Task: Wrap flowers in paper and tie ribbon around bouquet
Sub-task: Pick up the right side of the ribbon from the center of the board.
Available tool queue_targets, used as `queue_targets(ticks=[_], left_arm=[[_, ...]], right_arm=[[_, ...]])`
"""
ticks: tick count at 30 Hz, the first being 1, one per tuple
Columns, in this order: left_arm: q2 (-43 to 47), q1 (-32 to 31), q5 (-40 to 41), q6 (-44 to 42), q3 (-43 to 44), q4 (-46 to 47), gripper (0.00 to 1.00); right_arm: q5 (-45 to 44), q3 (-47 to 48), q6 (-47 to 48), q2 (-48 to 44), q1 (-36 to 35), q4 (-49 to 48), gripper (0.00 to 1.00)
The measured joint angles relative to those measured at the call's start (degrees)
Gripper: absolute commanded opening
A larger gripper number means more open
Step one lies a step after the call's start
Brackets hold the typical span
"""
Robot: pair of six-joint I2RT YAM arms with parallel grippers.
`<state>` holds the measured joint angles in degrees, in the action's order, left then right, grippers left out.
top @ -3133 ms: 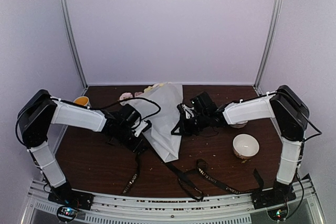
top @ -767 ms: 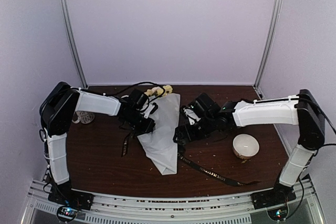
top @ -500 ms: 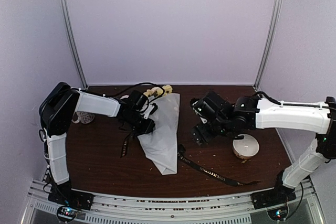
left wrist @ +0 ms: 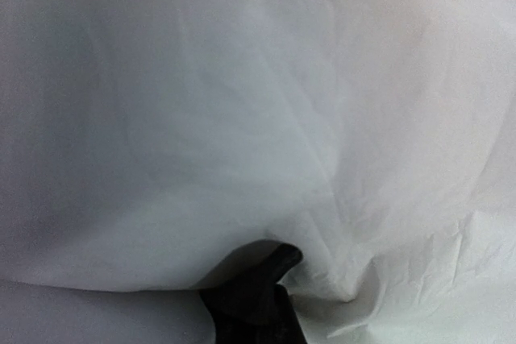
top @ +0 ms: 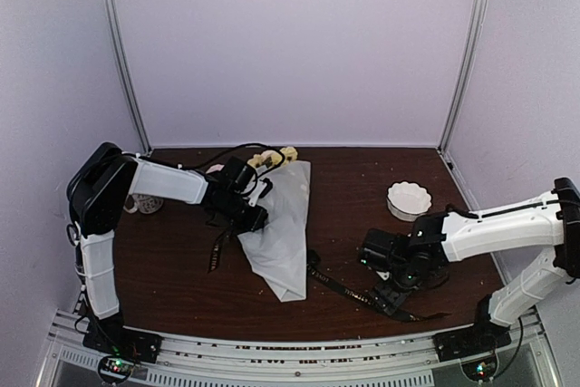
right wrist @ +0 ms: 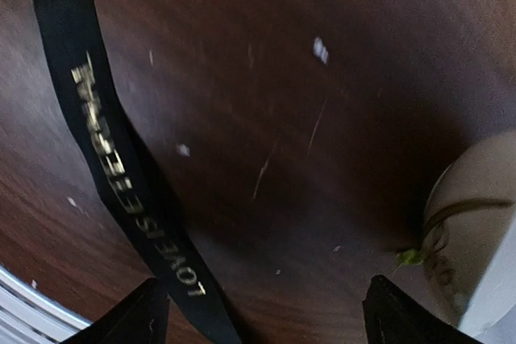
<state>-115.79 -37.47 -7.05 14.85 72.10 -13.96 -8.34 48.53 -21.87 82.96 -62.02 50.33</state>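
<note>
The bouquet lies on the table as a pale paper (top: 283, 233) cone, with yellow and pink flowers (top: 275, 158) at its far end. My left gripper (top: 246, 213) is shut on the cone's left edge. In the left wrist view the paper (left wrist: 242, 118) fills the frame and one dark finger (left wrist: 256, 292) is pressed into it. The black ribbon (top: 349, 289) runs from under the cone toward the near right, and a short end (top: 217, 249) shows left of the cone. My right gripper (top: 391, 295) hangs open low over the ribbon. Its gold lettering (right wrist: 109, 159) passes by the left fingertip (right wrist: 149, 316).
A white scalloped bowl (top: 408, 198) stands at the back right. Another pale bowl (right wrist: 476, 207) sits just right of my right gripper, hidden under that arm in the top view. A small cup (top: 145, 203) is at the far left. The table's near edge (top: 299, 337) is close.
My right gripper has let go at the cone's right side, opened, and swung back toward the near right, down over the ribbon. The left gripper and the bouquet have shifted a little, then stayed put.
</note>
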Motion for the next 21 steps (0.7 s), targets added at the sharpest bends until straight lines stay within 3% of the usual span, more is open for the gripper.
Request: queue_targets(ticks=[6,10,13,14,16,21], left_arm=[[0.1,0.0,0.1,0.0,-0.1,0.2,0.0],[0.1,0.0,0.1,0.0,-0.2,0.2,0.0],[0.1,0.0,0.2,0.0,-0.2,0.3,0.0],[0.1,0.0,0.2,0.0,-0.2,0.3,0.0],[0.1,0.0,0.2,0.0,-0.2,0.3,0.0],[0.2,-0.1,0.7,-0.2,-0.2,0.3,0.0]], right_arm=[[9.9,-5.5,-2.8,-0.8,0.0,1.4,0.87],[13.3,-6.6,-3.1,-0.3,0.0,1.4,0.58],[15.2,-6.5,-2.9,0.4,0.0,1.6,0.47],[15.7,-6.4,-2.9,0.6,0.0,1.6,0.36],[17.4,-6.2,-2.5,1.1,0.0,1.6,0.01],[20.4,-5.6,-1.4,1.6,0.0,2.4,0.0]])
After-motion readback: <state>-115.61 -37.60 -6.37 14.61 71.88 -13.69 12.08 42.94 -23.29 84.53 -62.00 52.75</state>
